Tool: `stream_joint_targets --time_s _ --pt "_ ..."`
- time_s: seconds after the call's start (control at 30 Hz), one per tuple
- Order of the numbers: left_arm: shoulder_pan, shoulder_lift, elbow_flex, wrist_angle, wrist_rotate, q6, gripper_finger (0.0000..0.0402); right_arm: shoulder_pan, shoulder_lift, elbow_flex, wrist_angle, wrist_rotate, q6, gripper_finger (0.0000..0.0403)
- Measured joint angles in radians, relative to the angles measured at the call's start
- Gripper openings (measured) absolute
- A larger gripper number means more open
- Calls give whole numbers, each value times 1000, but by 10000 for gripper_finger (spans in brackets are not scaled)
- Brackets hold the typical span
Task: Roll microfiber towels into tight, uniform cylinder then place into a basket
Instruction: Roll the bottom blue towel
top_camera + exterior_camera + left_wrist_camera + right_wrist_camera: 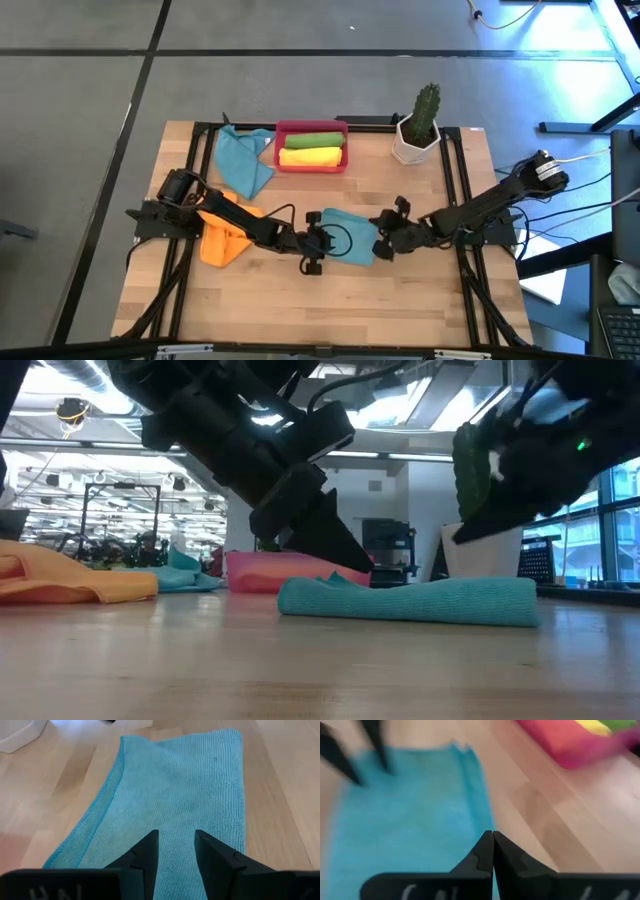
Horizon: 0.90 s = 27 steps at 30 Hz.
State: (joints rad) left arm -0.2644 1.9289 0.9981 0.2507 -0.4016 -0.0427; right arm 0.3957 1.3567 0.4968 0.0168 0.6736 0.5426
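Observation:
A teal microfiber towel, folded into a long strip, lies flat on the table's middle. My left gripper comes at its left end from the left, slanting down, fingers apart with bare cloth showing between them. My right gripper is shut and hangs above the strip's right end, clear of it. The red basket at the far edge holds a green roll and a yellow roll. My left gripper holds both fingertips a little above the top face of the teal towel near its left end, nothing pinched between them. The fingers slant down from the table's left and point along the strip. The towel stays flat on the table.
A second teal towel lies loose left of the basket, and an orange towel sits crumpled under the left arm. A white pot with a cactus stands at the far right. Bare wood lies along the near edge.

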Motion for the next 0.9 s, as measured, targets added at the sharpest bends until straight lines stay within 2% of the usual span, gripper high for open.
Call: stream_joint_targets --time_s 0.13,0.3,0.57,0.9 --pt "6 0 0 13 -1 0 117 59 5 0 28 -21 38 5" --pt "21 0 0 27 -1 -11 117 72 69 -11 39 -23 112 5" --pt "26 0 0 21 -1 -26 117 13 126 -71 36 -4 217 6" --pt "29 0 0 22 -3 -19 117 -19 108 -90 44 -2 187 7"
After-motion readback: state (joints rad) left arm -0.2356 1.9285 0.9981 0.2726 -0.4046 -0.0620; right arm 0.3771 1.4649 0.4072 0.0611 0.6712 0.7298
